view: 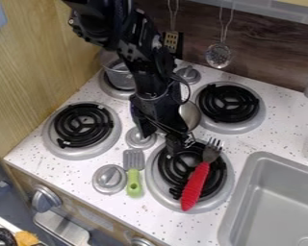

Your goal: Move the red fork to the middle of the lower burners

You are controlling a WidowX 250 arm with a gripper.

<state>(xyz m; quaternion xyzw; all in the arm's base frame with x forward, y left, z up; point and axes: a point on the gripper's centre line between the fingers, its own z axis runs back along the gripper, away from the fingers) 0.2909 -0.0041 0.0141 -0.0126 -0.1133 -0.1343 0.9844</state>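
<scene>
My gripper [174, 142] hangs from the arm at the centre of the view, its tip over the upper left part of the lower right burner [158, 188]. The red-handled fork [196, 185] lies across the right side of that burner, its metal tines pointing up and its handle pointing toward the front edge. A gap separates the gripper from the fork, which is to its lower right. The lower left burner [56, 139], with black coils, has nothing on it.
A green-handled utensil [134, 175] lies between the lower burners, near knobs [109, 178]. A pot [118, 74] stands on the back left burner; a metal spoon [190, 114] is behind the gripper. The sink [243, 202] is right.
</scene>
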